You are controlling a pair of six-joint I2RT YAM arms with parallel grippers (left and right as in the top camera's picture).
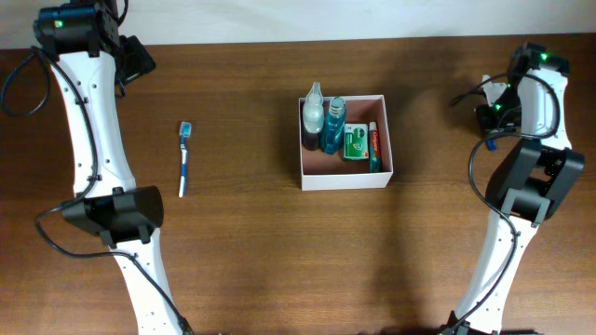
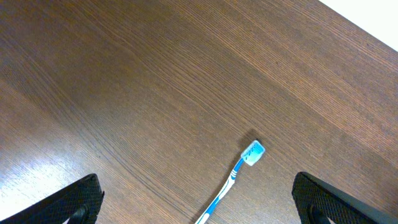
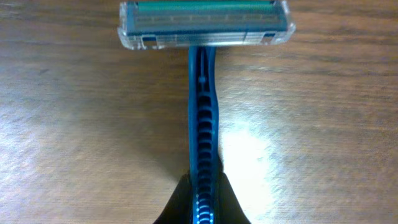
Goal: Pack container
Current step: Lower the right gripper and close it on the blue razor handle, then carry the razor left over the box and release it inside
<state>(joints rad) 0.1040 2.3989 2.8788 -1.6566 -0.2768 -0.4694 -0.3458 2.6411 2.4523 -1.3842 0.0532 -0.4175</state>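
Note:
The container, a white-walled square box with a pinkish inside, sits mid-table. It holds two bottles, a green packet and a red-and-white tube. A blue-and-white toothbrush lies on the table to the left; it also shows in the left wrist view. My left gripper is open and empty above the toothbrush. My right gripper is shut on the handle of a blue razor, its head pointing away, close over the table. In the overhead view the right arm hides most of the razor.
The wooden table runs across the whole overhead view. The left arm stretches along the left side and the right arm along the right edge. The table's far edge shows at the top of the left wrist view.

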